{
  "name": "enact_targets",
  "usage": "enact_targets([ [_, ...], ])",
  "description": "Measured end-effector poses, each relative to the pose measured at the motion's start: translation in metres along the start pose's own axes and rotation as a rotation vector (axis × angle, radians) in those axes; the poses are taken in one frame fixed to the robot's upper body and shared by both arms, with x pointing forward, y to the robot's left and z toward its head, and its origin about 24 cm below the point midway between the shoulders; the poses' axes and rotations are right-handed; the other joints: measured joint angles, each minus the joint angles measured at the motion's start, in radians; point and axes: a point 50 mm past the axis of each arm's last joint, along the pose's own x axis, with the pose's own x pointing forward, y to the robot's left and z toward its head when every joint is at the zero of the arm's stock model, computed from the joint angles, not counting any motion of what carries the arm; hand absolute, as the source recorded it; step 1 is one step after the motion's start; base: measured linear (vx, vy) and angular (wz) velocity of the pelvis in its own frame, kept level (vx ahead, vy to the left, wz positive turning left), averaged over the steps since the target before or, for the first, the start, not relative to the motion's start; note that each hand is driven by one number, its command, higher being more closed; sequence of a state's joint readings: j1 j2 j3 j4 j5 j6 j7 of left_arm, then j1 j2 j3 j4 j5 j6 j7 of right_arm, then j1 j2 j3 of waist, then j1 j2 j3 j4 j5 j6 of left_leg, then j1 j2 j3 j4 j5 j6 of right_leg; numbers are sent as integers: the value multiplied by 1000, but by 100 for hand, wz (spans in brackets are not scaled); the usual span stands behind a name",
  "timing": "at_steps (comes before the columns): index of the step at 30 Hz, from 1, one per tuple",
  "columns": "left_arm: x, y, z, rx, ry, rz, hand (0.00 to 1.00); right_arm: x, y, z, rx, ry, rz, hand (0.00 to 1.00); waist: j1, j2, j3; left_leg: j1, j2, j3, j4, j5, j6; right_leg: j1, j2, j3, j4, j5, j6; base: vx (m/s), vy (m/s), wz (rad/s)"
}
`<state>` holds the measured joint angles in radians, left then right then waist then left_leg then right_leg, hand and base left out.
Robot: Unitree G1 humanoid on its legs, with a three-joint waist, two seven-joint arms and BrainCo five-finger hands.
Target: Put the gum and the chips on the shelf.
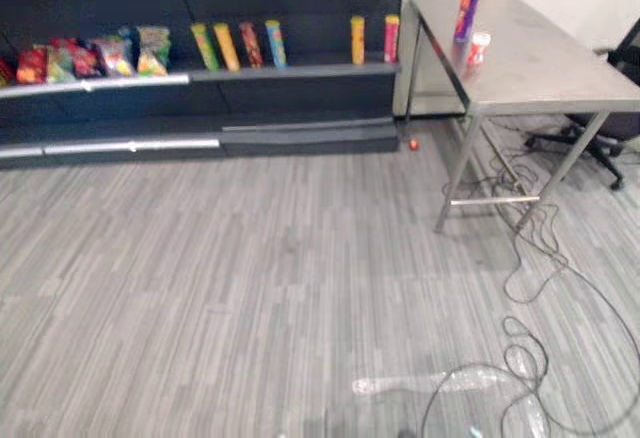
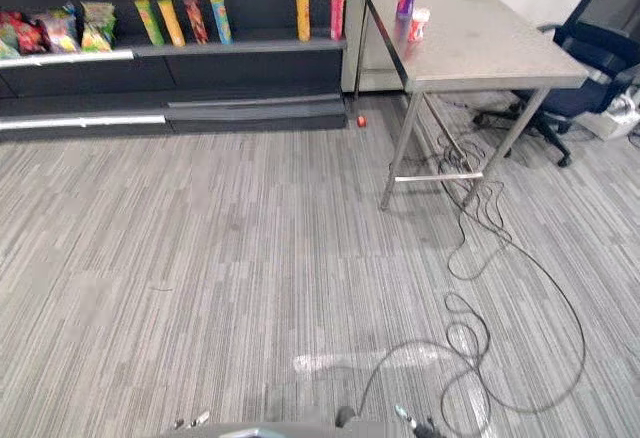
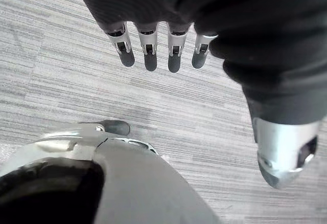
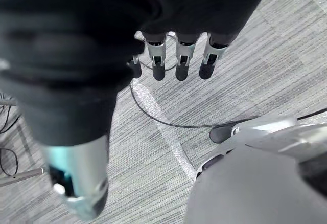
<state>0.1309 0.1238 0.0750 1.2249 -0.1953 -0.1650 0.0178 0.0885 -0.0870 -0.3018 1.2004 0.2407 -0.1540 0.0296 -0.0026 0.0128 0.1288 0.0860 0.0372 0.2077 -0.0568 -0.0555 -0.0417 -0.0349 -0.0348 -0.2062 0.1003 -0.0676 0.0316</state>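
Upright, cylindrical chips can (image 1: pixel 468 6) stands on steel table (image 1: pixel 550 68).

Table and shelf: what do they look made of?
Table: probably bare metal, smooth grey top with soft sheen, thin grey legs. Shelf: dark matt boards, perhaps painted metal or laminate, can't tell which; pale silvery strip on front edges.

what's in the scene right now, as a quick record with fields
chips can: upright on table, far left part
gum tub: on table, beside chips can, nearer the robot
shelf: left of table, holds cans and snack bags
left hand: open, empty, over floor
right hand: open, empty, over floor
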Motion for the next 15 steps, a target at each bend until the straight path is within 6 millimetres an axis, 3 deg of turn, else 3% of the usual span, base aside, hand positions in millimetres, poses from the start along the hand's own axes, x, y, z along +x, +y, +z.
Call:
enact_targets([
  [3, 2, 0, 9, -28, -23, 7, 0, 1, 6, 5, 7, -20, 20, 0, 1, -10, 29, -34, 7, -3, 21, -1, -8, -30, 0, -11, 9, -13, -9, -111, -61, 8],
  [5, 2, 0, 9, -48, -22, 10, 0, 1, 4, 4, 25, -17, 14, 0, 0, -9, 34, -68, 22, 2, 88, -38, -30, -32, 2, -16, 24, -31, -32, -48, -85, 10],
  [7, 2, -2, 10, -84, -27, 4, 0, 1, 0, 5, 27, -22, 18, 0, 2, -5, 48, -144, 73, 16, 280, -130, -74, -29, 15, -20, 47, -54, -44, -2, -86, 8],
  [9, 3, -3, 13, -119, -37, -6, 0, 0, 0, 5, 9, -23, 28, 0, 2, 7, 62, -217, 96, 27, 449, -123, -63, -17, 11, -30, 63, -69, -52, 41, -54, 18],
  [10, 4, -4, 20, -147, -62, -18, 0, 0, -3, 3, 7, -20, 22, 0, 2, -11, 82, -265, 94, 23, 547, -115, -63, -5, -10, -35, 71, -80, -49, 41, 6, 25],
  [13, 4, -5, 22, -158, -80, -24, 0, -1, -6, 4, 16, -29, 8, 0, 5, 1, 86, -337, 85, 18, 520, -128, -61, 8, -54, -33, 76, -99, -27, 114, 89, 12],
  [15, 3, -6, 22, -159, -87, -26, 0, 1, -2, 10, 18, -50, 14, 0, 5, 9, 88, -364, 81, -13, 351, -62, -64, 10, -77, -19, 75, -111, -6, 162, 159, -10],
])
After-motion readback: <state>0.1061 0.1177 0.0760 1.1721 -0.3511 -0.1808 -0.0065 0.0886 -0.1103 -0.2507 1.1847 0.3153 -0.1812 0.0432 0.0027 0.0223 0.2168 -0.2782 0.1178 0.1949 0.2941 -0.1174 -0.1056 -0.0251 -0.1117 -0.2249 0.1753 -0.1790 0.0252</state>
